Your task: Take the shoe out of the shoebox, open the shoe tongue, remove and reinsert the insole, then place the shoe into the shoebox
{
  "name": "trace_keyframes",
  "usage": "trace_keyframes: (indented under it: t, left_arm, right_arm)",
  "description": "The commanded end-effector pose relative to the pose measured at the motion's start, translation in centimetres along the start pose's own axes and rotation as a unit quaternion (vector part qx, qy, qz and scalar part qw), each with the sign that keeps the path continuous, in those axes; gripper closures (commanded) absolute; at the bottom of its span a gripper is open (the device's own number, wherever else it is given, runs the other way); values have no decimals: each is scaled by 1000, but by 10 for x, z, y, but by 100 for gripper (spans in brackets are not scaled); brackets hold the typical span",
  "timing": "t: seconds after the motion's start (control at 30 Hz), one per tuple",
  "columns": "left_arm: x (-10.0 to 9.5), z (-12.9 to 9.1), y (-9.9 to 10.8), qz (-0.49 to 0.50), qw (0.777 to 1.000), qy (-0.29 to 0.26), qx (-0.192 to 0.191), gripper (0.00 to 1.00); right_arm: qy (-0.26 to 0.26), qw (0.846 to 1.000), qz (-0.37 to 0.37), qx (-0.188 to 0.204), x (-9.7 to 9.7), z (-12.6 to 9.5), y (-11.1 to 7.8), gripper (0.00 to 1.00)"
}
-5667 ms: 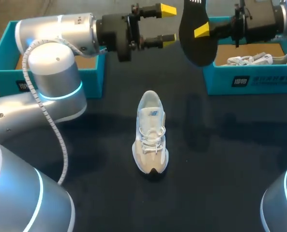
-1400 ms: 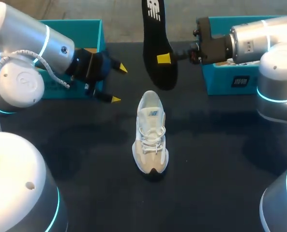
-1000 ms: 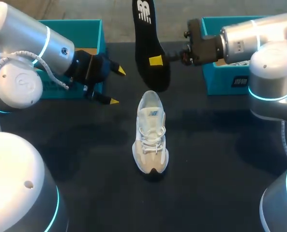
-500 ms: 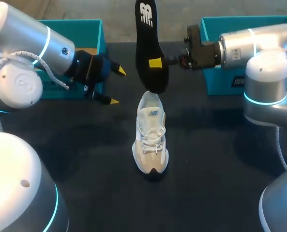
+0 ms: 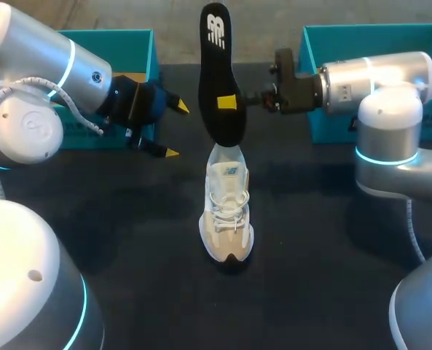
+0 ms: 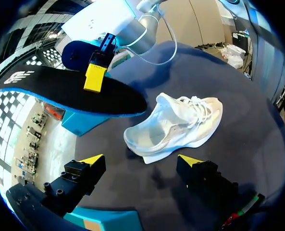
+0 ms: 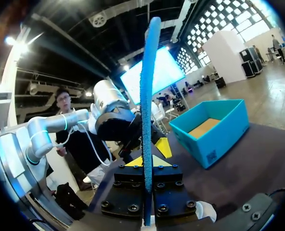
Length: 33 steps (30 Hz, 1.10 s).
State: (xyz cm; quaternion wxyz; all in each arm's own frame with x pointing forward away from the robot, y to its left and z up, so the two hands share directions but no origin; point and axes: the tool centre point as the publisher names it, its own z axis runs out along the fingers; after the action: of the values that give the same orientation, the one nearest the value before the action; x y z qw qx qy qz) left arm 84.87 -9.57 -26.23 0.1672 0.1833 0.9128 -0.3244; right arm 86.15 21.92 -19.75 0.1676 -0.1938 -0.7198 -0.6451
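- Shoe point(image 5: 229, 211), a white and beige laced trainer, stands upright on its sole in the middle of the dark table point(image 5: 310, 255) in the head view, toe toward the camera and heel opening toward the far side.
- Above it the right gripper point(image 5: 228, 101) is closed on a black foam insole with a blue edge point(image 5: 219, 80), pinching it at mid-length. The insole hangs nearly upright with its lower end right at the shoe's collar, which I judge to be the lead-in for sliding it back inside.
- The left gripper point(image 5: 175, 129) hovers to the left of the shoe with its fingers spread wide and nothing between them, in front of a teal cardboard box point(image 5: 139, 44). A second teal box point(image 5: 361, 36) sits behind the right arm.
- In the left wrist view, that gripper point(image 6: 141, 161) shows both yellow tips well apart and bare. The shoe point(image 6: 180, 122) lies just ahead of them, heel end nearer (probably a waiting pose, ready to steady the shoe).
- The insole point(image 6: 75, 94) crosses above the shoe's heel here, one yellow fingertip point(image 6: 95, 77) of the other arm pressed on its flat face.
- In the right wrist view, the insole point(image 7: 147, 96) is seen edge-on, a thin blue strip rising straight from between the clamped fingers of its own gripper point(image 7: 145, 166). A grip at the middle keeps the floppy foam from folding as its tip goes in. The open teal box point(image 7: 214, 130) sits on the table beyond.
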Motion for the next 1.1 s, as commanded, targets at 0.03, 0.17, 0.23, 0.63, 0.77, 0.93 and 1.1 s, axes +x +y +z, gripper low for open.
trace_keyframes:
  t: [0.03,0.17,0.23,0.63,0.77,0.93,1.1]
  left_arm:
    - [0,0,0,0,1000,1,-2,0]
    - [0,0,0,0,1000,1,-2,0]
    - [0,0,0,0,1000,1,-2,0]
    - [3,-2,-1,-33,999,17,-26,0]
    - [4,-1,0,-39,998,12,-40,0]
    - [8,5,5,-61,997,9,-42,0]
    - [16,12,13,-80,996,9,-45,0]
  right_arm:
    - [-1,1000,0,1,-1,3,1,100]
    - [-1,1000,0,1,-1,3,1,100]
    - [-1,1000,0,1,-1,3,1,100]
    - [-11,1000,-11,-8,-5,-1,-2,100]
    - [-11,1000,-13,-14,-14,-6,-8,100]
    - [-7,1000,-5,-16,-26,-8,-17,100]
    - [-4,1000,6,-19,-36,-7,-27,100]
